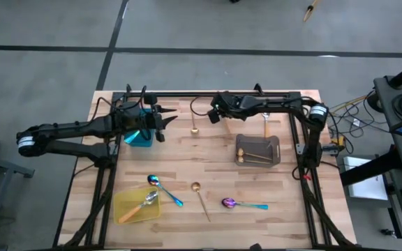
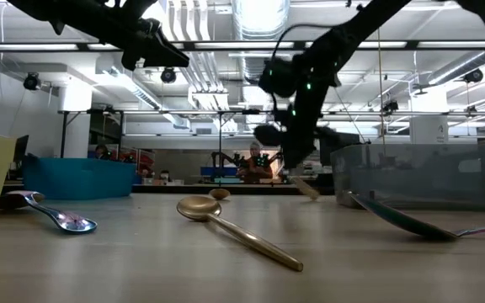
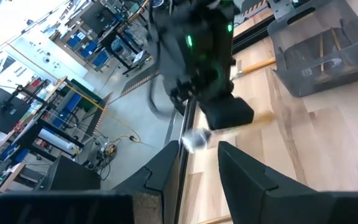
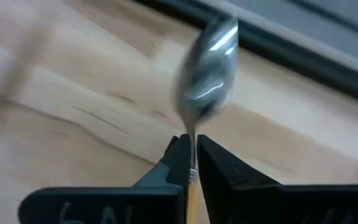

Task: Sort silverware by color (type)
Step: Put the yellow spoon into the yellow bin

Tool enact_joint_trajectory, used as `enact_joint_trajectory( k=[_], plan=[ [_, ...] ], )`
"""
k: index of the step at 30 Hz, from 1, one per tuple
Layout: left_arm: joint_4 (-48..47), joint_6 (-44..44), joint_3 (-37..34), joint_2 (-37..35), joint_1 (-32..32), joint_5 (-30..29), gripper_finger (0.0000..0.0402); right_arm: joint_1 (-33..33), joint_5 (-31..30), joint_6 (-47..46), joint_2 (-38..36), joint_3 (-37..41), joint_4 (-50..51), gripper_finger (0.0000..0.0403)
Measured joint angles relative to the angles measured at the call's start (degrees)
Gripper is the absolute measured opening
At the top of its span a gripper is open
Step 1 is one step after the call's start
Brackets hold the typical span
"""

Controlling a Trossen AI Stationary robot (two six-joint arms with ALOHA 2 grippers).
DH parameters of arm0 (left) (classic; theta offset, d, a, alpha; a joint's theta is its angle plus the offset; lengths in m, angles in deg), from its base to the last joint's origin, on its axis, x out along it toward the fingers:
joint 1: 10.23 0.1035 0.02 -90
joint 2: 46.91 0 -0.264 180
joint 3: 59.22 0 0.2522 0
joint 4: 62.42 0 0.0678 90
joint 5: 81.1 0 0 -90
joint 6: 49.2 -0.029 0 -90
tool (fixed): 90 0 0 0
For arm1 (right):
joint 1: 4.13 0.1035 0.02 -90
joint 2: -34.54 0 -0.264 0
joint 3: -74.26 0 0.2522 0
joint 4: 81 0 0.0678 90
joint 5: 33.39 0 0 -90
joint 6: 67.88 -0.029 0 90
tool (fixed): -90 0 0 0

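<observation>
Right tool (image 4: 189, 160) clamped the orange-handled spoon (image 4: 207, 68), bowl pointing away; yellow tray (image 1: 137, 206) lay well across the bench.

- Deep teal plastic tray (image 1: 138, 139): just beside the left pincer (image 1: 160, 120).
- Grey see-through rectangular tray (image 1: 276, 148): near the right pincer (image 1: 210, 118), on its front-of-table side.
- Shallow yellow plastic tray (image 1: 125, 201): well apart from both pincers.
- Pale wooden plank table (image 1: 187, 160): beneath both pincers.

Bright overhead strip lights, arms backlit dark in low view, blurred spoon (image 4: 207, 62) close-up
</observation>
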Motion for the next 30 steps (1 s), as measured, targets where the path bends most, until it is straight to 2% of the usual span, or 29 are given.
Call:
enact_joint_trajectory(
  k=[6,14,30],
  plan=[
    [0.0,0.2,0.0,0.0,0.0,0.2,0.0093,3.2,-2.6,5.7,-4.7,0.3,-6.2,0.0007],
    [-0.1,1.0,0.0,0.0,0.0,0.1,0.0093,5.9,-2.8,7.4,-8.2,0.4,-7.2,0.0007],
    [-0.1,1.1,-0.1,0.0,0.0,0.1,0.0093,5.9,-2.8,8.6,-3.1,0.5,-7.0,0.0008]
  ],
)
